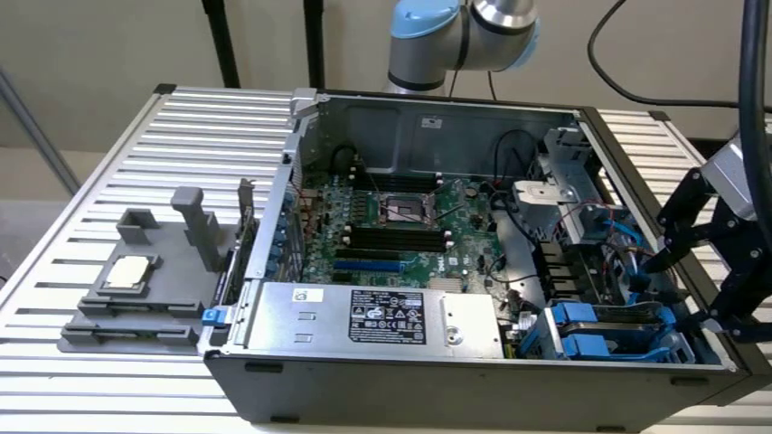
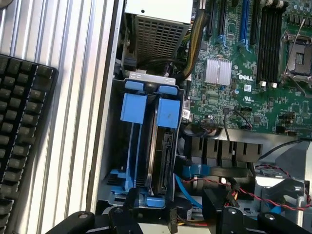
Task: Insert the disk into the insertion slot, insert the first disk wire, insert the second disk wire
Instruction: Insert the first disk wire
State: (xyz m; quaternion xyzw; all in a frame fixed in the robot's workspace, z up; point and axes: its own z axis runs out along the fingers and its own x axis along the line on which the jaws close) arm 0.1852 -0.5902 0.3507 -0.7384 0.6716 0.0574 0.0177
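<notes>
Over at the exterior view's right, near corner of the open computer case (image 1: 483, 380), the gripper (image 2: 171, 217) hangs low above the drive cage (image 2: 146, 77). And look at the wrist view: the disk (image 2: 163, 156) is standing on edge inside the slot, its blue carrier tab showing at the far end and its dark side rail running along the bay. A second blue carrier (image 2: 132, 107) sits just beside it.

The fingers (image 2: 130, 207) are spread wide, one on each side of the disk's near end, pinching nothing; whether either pad brushes the carrier I cannot tell.

How would this thing handle? My read: a metal drive is stiff and fairly heavy for its bulk, and it dislikes knocks. The plastic carrier has a little give and may be slick. The safest hold looks to be across the carrier's side rails, well off the label face and the connector end.

Thin blue cables (image 2: 187, 187) lie loose just beside the cage. They look soft and floppy, best taken at the plug.
</notes>
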